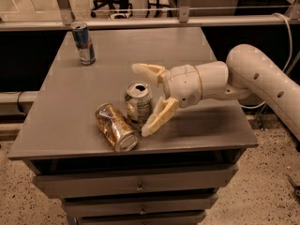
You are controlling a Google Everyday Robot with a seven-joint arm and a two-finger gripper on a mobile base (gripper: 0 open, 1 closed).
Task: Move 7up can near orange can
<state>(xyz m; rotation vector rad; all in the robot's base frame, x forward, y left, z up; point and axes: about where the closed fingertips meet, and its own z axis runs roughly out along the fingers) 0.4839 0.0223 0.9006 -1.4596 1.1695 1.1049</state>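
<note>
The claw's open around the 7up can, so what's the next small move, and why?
Probably draw the claw straight back to the right, clear of the 7up can. The can stands upright right beside the orange can, which lies on its side, so the placing looks done. The open claw's fingers flank the can, so sweeping sideways might topple it.

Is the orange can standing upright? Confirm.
No: the orange can lies on its side beside the upright 7up can, which the open gripper straddles.
</note>
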